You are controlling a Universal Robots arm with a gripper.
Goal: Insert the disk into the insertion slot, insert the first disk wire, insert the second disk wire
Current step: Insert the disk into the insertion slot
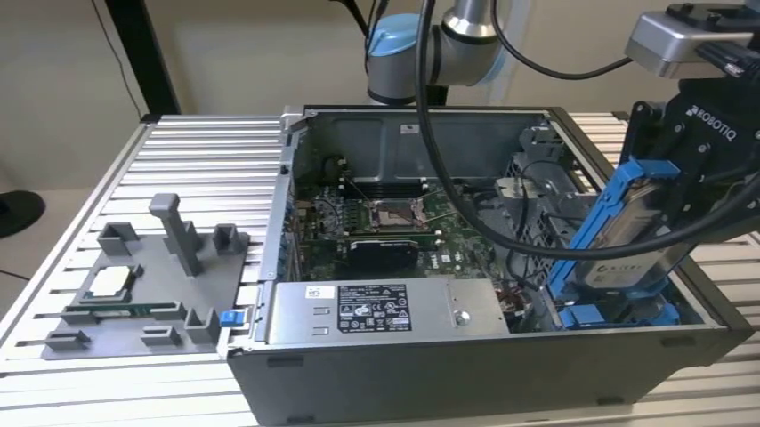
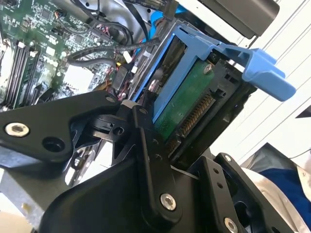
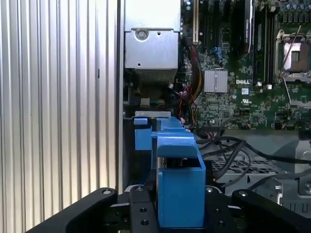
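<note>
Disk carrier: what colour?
Bright blue. The carrier shows best in the exterior view, framing the silver-grey disk.

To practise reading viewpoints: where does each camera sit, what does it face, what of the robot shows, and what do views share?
Exterior view: off the arm, looking down into the open computer case; shows the arm and claw gripping the tilted disk over the insertion slot.
First wrist view: at the wrist, looking past claw and disk onto the motherboard.
Second wrist view: at the wrist, close behind the claw's links, facing the disk's green underside.
Shared: all show the claw-held disk.
</note>
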